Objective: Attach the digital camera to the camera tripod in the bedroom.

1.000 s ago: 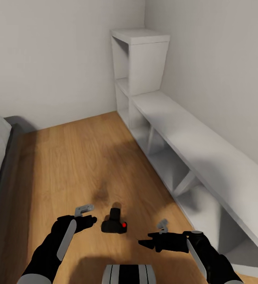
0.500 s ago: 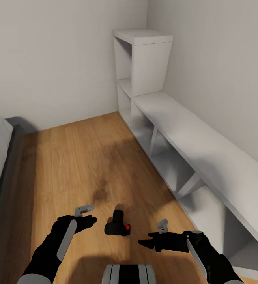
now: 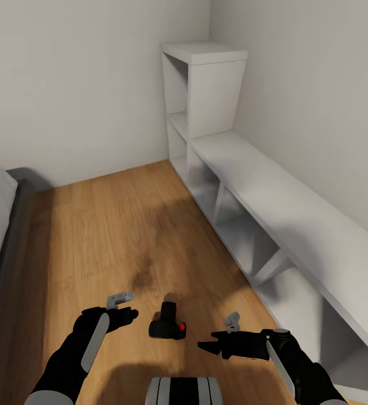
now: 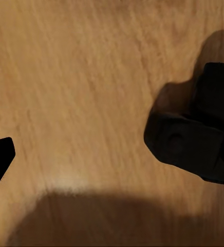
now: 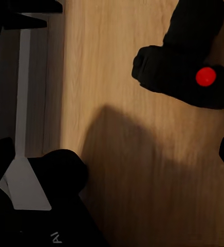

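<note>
plainly, the digital camera point(image 3: 167, 325) lies on the wood floor point(image 3: 122, 236) between the left gripper point(image 3: 129, 315) and right gripper point(image 3: 206, 346), touched by neither (whether their jaws are spread, i cannot tell). a clumsy pinch could skid it away.

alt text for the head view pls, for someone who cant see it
A small black digital camera lies on the light wood floor between the robot's left tool and right tool, neither touching it. A white shelf unit runs along the right wall.
</note>
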Controlling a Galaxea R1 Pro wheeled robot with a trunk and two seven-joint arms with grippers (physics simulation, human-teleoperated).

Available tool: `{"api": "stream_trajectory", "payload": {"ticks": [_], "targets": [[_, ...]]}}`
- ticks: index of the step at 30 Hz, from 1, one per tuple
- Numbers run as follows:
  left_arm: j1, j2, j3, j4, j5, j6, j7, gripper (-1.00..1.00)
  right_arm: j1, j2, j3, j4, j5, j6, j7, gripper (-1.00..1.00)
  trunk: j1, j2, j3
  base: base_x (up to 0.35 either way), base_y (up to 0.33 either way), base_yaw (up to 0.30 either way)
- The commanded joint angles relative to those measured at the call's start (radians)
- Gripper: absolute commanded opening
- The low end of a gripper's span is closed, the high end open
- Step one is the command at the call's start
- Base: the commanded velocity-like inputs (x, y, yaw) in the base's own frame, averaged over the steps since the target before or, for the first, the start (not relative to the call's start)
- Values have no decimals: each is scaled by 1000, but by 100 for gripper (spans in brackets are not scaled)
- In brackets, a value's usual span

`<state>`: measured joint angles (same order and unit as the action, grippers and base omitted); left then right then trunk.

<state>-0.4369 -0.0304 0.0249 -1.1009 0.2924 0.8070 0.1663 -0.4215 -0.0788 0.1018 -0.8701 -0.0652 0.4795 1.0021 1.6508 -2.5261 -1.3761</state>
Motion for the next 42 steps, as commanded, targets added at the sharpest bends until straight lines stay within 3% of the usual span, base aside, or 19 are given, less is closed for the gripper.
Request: {"api": "stream_trajectory", "payload": {"ticks": [1,13,32,42], "targets": [[0,-1,2,-1,11,4,7,100,0,-1,3,-1,-7,8,-1,100,0,0,-1,189,0,0],[0,-2,0,-1,11,4,10,100,0,-1,3,-1,-7,7,-1,100,0,0,-1,157,0,0],[0,-2,-1,-2,11,3,11,100,0,-3,3,3,-11,9,0,100,0,0,-1,7,0,0],[0,-1,-2,-1,11,3,10,100,0,-5,3,6,-12,14,-36,100,0,0,-1,0,0,-10]]}}
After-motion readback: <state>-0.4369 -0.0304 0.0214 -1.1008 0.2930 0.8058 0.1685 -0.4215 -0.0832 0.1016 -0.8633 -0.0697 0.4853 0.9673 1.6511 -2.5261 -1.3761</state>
